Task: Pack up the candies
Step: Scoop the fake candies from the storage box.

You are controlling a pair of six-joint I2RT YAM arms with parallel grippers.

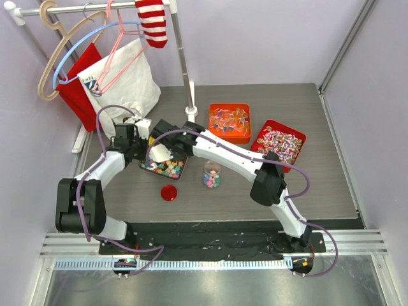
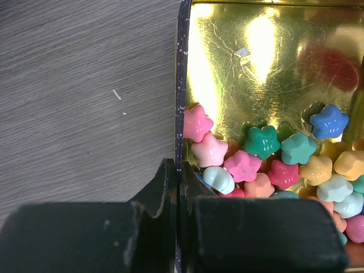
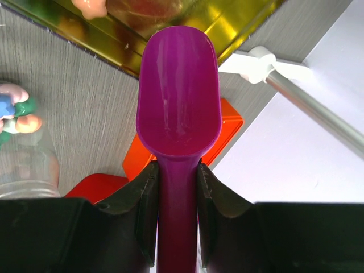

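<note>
On a grey table [image 1: 255,191] between lilac walls [image 1: 255,38], the left gripper [image 2: 177,170] pinched the rim of the tin [image 2: 183,57] of candies [image 2: 267,165]; the right gripper [image 3: 177,182], stretched across, clamped a purple scoop [image 3: 177,96].

Top view: open bench [image 1: 331,191] runs along the lower right; passage there is unobstructed. Frame centre is congested: gold-lined tin [image 1: 167,169], glass jar [image 1: 212,174] near its right, red lid [image 1: 169,192] just below it, with narrow gaps between. Left claw [image 2: 177,170] is clamped on the tin's rim. Right claw [image 3: 177,170], gripping a purple scoop [image 3: 178,96], hangs over the tin, its arm [image 1: 229,156] crossing from the right. Inside the tin, candies [image 2: 273,165] fill the lower half of the left wrist view; the floor above is bare. Rack pole [image 1: 183,57] blocks upper centre, hanging bags [image 1: 121,76] the upper left, orange tin [image 1: 229,122] and red tin [image 1: 279,143] the upper right.
</note>
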